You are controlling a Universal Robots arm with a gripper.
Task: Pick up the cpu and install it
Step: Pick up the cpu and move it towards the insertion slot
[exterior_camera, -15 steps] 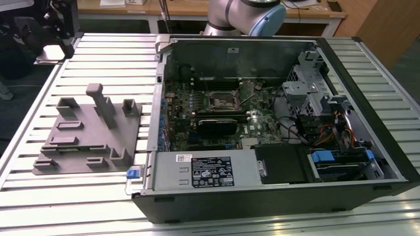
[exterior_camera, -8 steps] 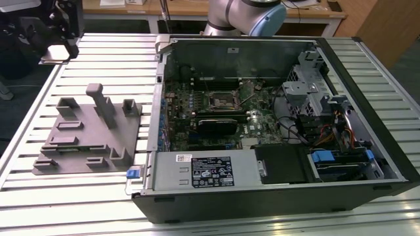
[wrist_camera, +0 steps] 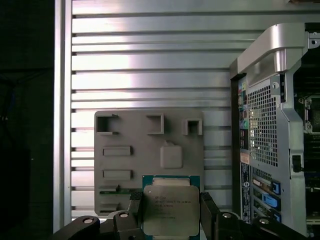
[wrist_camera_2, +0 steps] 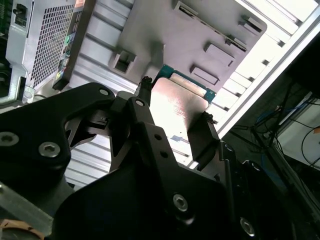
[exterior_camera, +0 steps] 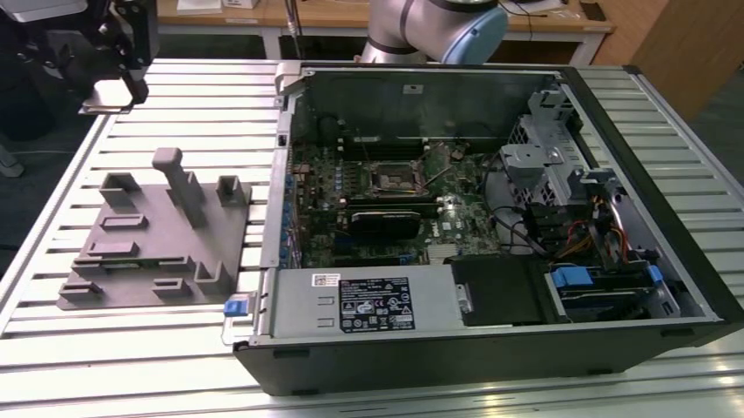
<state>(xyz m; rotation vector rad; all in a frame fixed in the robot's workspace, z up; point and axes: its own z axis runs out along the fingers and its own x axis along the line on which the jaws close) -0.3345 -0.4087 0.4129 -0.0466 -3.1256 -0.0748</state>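
Black fingers (wrist_camera: 207,210) clamped on opposite cpu (wrist_camera: 171,210) edges, held aloft — grey tray (wrist_camera: 145,135) beneath; slatted table (wrist_camera: 150,60) around

At the exterior view's left of the computer case (exterior_camera: 465,357), the parts holder (exterior_camera: 152,252) lies on the counter (exterior_camera: 198,113); farther back there, the hand (exterior_camera: 113,97) grips the cpu (wrist_camera: 171,210).
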